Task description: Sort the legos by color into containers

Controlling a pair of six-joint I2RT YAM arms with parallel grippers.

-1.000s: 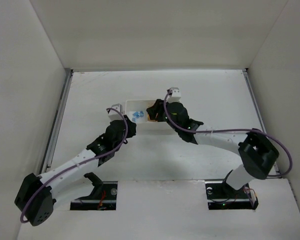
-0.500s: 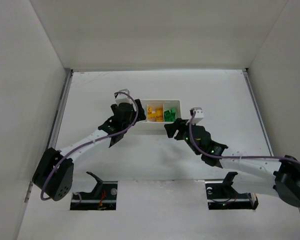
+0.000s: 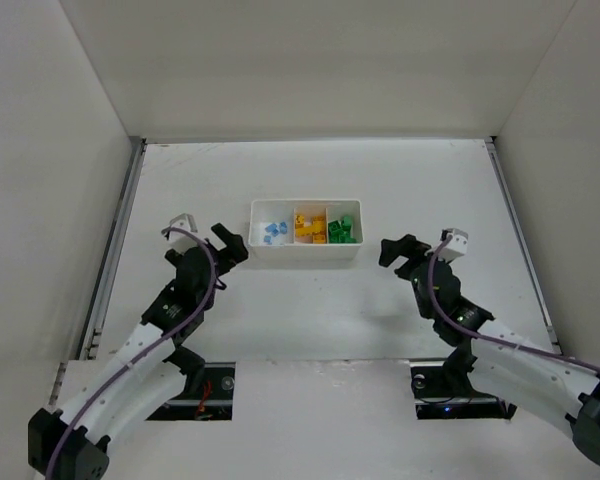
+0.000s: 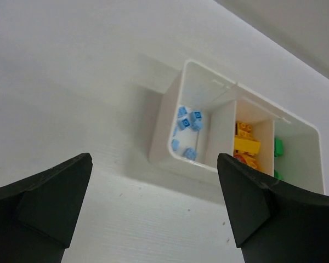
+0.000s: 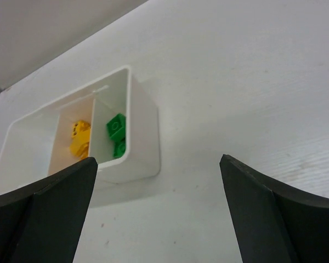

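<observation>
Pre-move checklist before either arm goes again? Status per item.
1. left pincer open and empty: ok.
2. right pincer open and empty: ok.
3. Both pincers apart from the tray: ok.
4. blue legos alone in the left compartment: ok.
5. yellow-orange legos in the middle compartment, green legos in the right one, unmixed: ok.
6. No loose legos on the table: ok where visible in the top view; under the arms, cannot tell.

White table [image 3: 310,320] inside plain white walls [image 3: 310,60]
</observation>
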